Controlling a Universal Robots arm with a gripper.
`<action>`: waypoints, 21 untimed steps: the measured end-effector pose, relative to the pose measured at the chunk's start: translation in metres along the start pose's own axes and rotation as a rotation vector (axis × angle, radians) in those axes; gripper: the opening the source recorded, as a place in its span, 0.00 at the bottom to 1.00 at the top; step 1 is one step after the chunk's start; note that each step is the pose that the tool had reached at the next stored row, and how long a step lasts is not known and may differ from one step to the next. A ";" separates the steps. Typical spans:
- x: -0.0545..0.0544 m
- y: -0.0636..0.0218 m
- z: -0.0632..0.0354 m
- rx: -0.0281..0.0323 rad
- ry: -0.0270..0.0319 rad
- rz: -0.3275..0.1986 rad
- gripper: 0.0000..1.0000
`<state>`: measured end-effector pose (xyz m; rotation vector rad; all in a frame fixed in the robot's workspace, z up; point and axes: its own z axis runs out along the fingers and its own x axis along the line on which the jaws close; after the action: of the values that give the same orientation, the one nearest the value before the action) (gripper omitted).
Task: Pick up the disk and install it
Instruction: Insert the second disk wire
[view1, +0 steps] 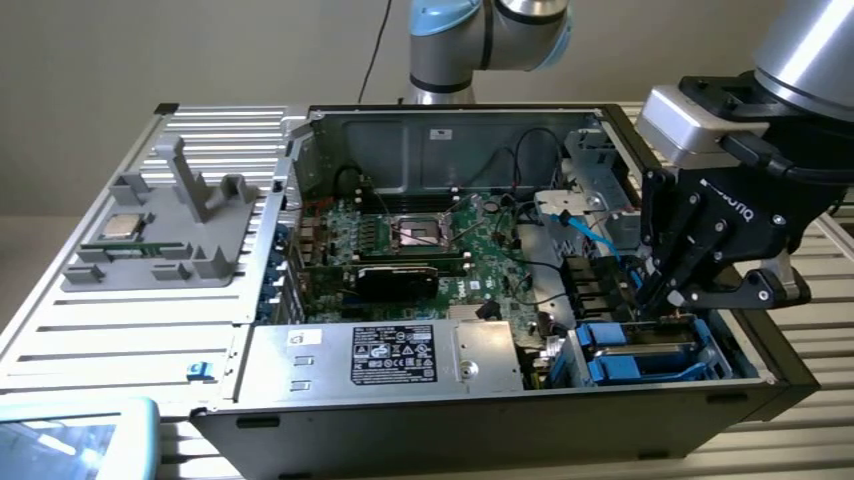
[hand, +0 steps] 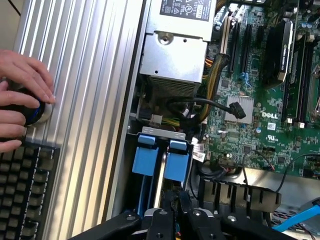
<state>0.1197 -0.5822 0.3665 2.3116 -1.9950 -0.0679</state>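
Gripper (view1: 667, 298) nearly closed, prob. gripping disk (view1: 643, 352), in blue bay, PC case (view1: 467, 420).

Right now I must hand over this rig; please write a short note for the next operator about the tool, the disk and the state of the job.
Tool: shut, low over the drive bay at the exterior view's right front corner of the open computer case.
Disk: in the bay with its blue carrier; the blue tabs show in the wrist view, just ahead of the tool. Whether the tool grips it or only touches it cannot be told.
Done: the disk is picked up and brought into the bay.
Left: confirm that it is fully seated.
Note: a person's hand rests on a knob beside a keyboard, outside the case.
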 end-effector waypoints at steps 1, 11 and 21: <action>0.000 0.0000 0.0000 0.0000 0.0001 0.000 0.16; -0.004 0.0037 0.0070 0.0032 0.0054 0.001 0.16; -0.004 0.0011 0.0154 0.0042 -0.0026 0.000 0.16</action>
<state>0.1166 -0.5792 0.3512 2.3153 -1.9983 -0.0668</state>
